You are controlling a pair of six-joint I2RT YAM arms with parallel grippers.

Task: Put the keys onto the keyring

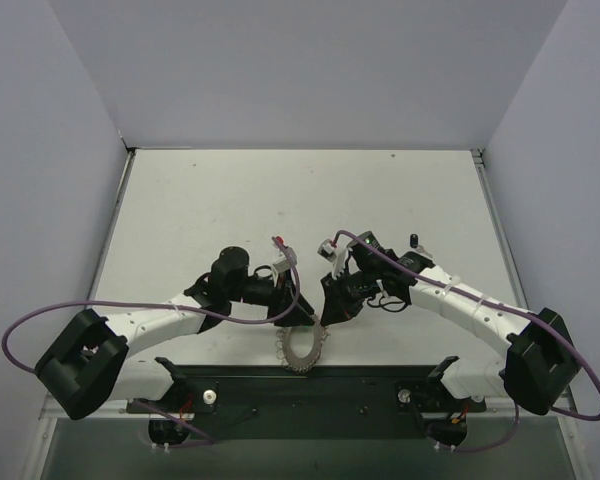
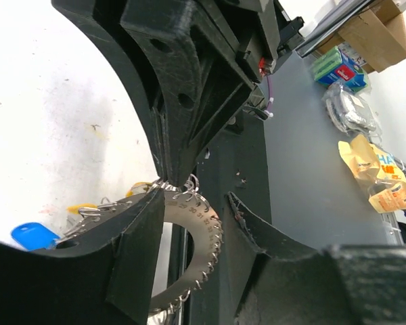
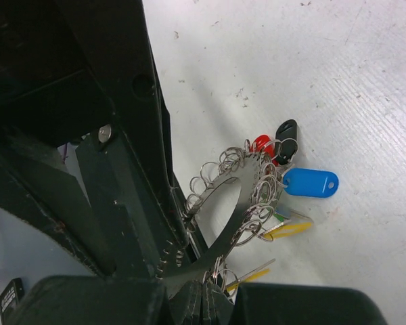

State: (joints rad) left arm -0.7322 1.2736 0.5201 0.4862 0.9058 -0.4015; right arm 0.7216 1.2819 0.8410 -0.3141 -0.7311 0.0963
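Closest in, pinched together on the near rim of the wide flat silvery metal keyring with the toothed edge: the right fingers. Spread wide around the same ring from the other side, with no firm contact to be seen: the left fingers. Held tilted between both arms, right at the near edge of the white surface.

Stiff, thin and probably slick on its faces. Best gripped flat across the plate, clear of the small wire loops crowding the rim.

Farther out, resting on the surface and seemingly hooked to those loops: tiny keys with red, black, yellow and green plastic heads, plus a blue oval plastic tag. Light, loose, likely to swing and tangle. Better taken by the plastic head, leaving the hole free.
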